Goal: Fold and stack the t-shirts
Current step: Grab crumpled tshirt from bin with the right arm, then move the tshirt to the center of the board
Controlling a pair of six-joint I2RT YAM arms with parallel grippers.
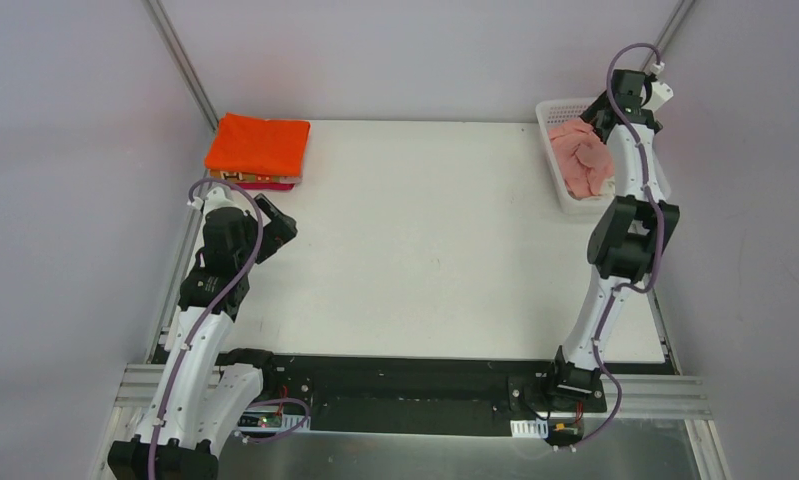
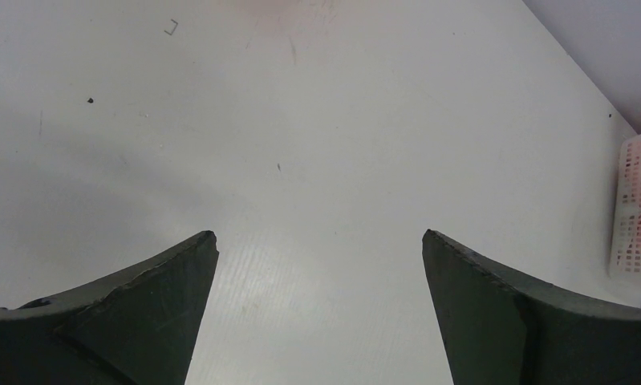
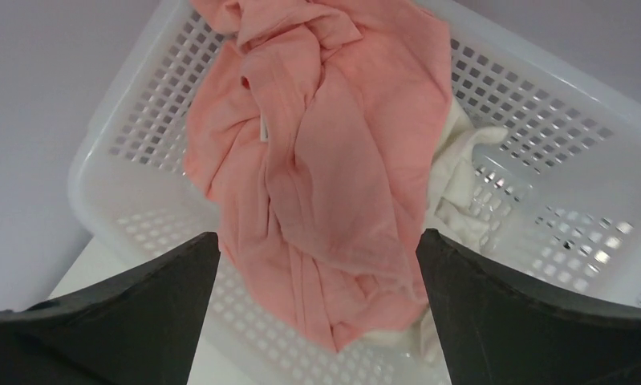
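Right gripper [image 3: 317,237] spread wide above the salmon t-shirt [image 3: 325,160]
Crumpled in the basket [image 3: 132,136], it fills the gap toward twelve o'clock, cream t-shirt [image 3: 461,176] at two. Left gripper [image 2: 320,234] gapes over the table [image 2: 341,120]; orange t-shirt [image 1: 258,145] folded at the table's eleven.

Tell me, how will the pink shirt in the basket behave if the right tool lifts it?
Probably floppy: the pink shirt lies crumpled in soft folds, so it should hang down from the right tool. It looks light and thin. It may drag the cream shirt touching it, or catch on the basket lattice.
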